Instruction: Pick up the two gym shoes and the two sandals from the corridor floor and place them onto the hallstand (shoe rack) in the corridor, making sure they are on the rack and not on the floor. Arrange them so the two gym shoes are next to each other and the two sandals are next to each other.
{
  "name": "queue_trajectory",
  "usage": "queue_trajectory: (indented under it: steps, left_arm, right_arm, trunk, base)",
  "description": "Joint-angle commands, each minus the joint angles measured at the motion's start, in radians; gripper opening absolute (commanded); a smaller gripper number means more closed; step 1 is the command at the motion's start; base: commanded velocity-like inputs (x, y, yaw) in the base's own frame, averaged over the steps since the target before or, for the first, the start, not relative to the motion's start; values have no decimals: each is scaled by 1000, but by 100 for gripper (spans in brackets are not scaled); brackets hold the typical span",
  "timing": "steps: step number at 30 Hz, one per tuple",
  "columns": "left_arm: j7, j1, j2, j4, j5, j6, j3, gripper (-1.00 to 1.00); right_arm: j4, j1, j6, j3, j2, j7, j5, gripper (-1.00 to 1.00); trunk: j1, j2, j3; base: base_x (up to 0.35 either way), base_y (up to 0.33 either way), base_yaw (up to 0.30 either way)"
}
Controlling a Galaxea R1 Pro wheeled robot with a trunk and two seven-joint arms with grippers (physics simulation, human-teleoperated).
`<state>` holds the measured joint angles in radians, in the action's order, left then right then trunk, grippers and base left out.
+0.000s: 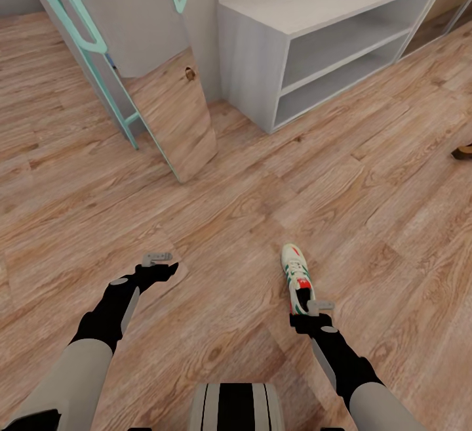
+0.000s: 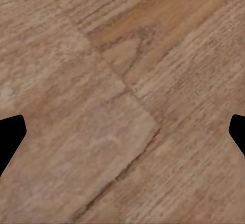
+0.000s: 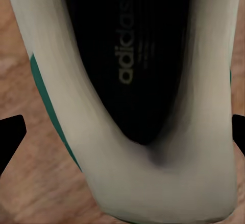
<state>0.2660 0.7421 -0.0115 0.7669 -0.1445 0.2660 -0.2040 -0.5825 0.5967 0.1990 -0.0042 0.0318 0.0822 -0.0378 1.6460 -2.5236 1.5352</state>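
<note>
One gym shoe [image 1: 296,272], white with green stripes and a red-orange tongue, lies on the corridor floor [image 1: 216,221] with its toe pointing away from me. My right gripper [image 1: 312,309] hangs over its heel. In the right wrist view the heel and dark inside of the gym shoe [image 3: 153,183] sit between the spread fingertips of the right gripper [image 3: 122,137], which is open. My left gripper [image 1: 158,262] is open above bare planks [image 2: 122,55]. The light-grey hallstand [image 1: 314,11] stands at the far right, its shelves bare. A brown sandal tip [image 1: 464,151] peeks in at the right edge.
A mirror with a teal frame [image 1: 172,109] leans against the wall left of the hallstand. My own base [image 1: 236,406] shows at the bottom. Open floor lies between the shoe and the hallstand.
</note>
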Motion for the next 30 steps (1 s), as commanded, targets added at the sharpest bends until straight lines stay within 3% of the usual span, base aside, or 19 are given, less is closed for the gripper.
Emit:
queue_trajectory:
  steps: [1, 14, 15, 30]
  left_arm:
    - [9, 0, 1, 2, -10, 4, -5, 100]
    - [9, 0, 1, 2, -10, 4, -5, 100]
    - [9, 0, 1, 2, -10, 4, -5, 100]
    - [9, 0, 1, 2, -10, 4, -5, 100]
  right_arm:
    - [-2, 0, 7, 0, 0, 2, -4, 100]
    - [-2, 0, 7, 0, 0, 2, -4, 100]
    - [-2, 0, 7, 0, 0, 2, -4, -100]
    - [-2, 0, 7, 0, 0, 2, -4, -100]
  trunk:
    - [0, 0, 1]
    - [0, 0, 1]
    - [0, 0, 1]
    - [0, 0, 1]
  base:
    - [33, 0, 0]
    - [8, 0, 0]
    - [0, 0, 0]
    - [0, 0, 0]
